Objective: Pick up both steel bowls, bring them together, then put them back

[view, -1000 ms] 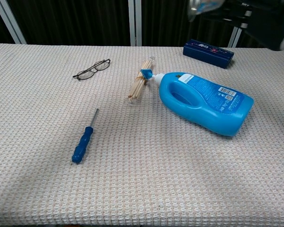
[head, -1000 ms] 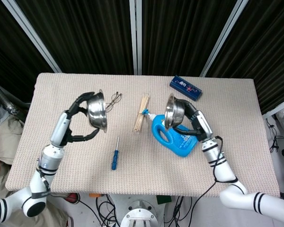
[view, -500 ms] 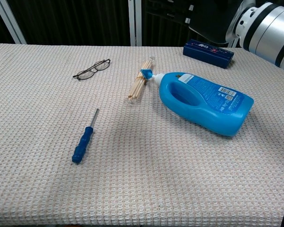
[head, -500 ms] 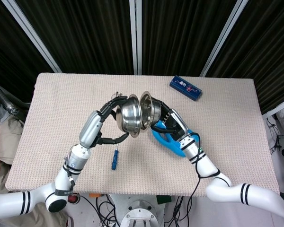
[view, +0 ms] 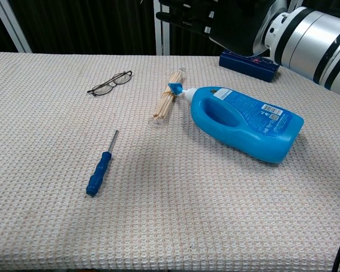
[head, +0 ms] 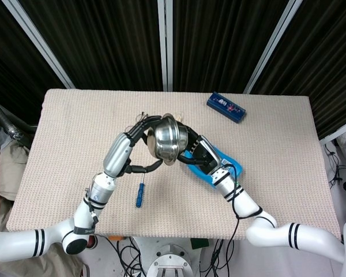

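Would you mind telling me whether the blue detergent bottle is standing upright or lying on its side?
Lying on its side. In the chest view the blue detergent bottle rests lengthwise on the table, its capped neck pointing sideways toward the bundle of sticks.

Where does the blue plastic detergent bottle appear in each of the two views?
Head view: the blue plastic detergent bottle lies right of centre, mostly hidden under the right hand.
Chest view: it lies on its side, fully visible, right of centre.
Shared landmark: the bundle of wooden sticks at its cap, barely visible in the head view.

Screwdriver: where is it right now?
Chest view: the screwdriver lies on the table's left half, in front of the glasses, left of the blue bottle.
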Controlling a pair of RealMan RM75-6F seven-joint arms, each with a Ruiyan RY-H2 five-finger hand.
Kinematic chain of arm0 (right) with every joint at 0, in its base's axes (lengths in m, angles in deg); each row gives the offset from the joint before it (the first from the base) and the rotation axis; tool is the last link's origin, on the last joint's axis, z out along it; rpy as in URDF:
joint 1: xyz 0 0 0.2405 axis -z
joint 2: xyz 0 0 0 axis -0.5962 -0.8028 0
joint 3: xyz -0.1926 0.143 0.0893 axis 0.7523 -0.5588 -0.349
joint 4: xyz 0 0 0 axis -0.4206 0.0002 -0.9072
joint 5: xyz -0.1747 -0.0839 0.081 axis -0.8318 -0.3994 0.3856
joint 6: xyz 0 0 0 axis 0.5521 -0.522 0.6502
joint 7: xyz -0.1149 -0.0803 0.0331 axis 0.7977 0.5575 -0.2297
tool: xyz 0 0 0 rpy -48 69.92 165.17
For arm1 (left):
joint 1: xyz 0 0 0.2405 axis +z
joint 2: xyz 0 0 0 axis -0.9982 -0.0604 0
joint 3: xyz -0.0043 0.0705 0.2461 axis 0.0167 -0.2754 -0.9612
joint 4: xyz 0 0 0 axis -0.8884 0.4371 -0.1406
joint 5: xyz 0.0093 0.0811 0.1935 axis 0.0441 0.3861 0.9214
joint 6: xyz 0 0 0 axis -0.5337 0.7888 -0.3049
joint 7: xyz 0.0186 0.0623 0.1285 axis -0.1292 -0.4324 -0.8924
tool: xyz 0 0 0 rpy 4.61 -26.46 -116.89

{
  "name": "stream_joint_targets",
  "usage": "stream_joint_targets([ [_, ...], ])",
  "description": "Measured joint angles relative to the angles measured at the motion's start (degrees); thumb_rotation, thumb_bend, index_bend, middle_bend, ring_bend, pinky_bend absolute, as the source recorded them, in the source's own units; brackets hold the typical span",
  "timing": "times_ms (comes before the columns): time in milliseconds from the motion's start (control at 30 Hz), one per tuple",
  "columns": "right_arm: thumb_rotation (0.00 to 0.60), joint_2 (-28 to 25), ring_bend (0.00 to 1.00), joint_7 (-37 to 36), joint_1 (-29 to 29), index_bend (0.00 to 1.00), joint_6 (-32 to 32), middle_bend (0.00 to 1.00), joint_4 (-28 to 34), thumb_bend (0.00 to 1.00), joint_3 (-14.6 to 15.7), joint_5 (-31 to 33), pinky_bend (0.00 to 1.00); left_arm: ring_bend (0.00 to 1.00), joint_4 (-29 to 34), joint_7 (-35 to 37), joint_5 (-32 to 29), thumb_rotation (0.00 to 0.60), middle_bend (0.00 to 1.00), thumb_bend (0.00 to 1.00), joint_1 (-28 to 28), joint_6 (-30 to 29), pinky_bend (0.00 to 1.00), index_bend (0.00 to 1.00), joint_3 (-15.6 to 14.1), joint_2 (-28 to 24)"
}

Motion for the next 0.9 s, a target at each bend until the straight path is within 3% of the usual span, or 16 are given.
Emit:
stream_joint_targets([
  [233,0.600,-1.8,0.41,-2.9,0.7,0.70,1.1,0.52,0.1,0.30,0.1,-1.5,0.24,0.35,0.1,1.9,-0.4,0.600,0.45,0.29,0.5,-0.1,0.52,0.51,0.2,-1.4],
  [633,0.600,-1.1,0.41,-1.4,-0.5,0.70,0.9,0.52,0.1,0.31,0.1,-0.7,0.24,0.35,-1.0,3.4,0.4,0.600,0.45,0.29,-0.5,0.0,0.52,0.51,-0.4,0.0],
  [900,0.600,-7.5,0.41,1.1,3.1,0.70,5.6,0.52,-1.5,0.32,-0.7,-1.0,0.24,0.35,-0.6,4.8,1.5,0.600,0.45,0.29,3.7,-4.7,0.52,0.51,-0.2,-7.0],
])
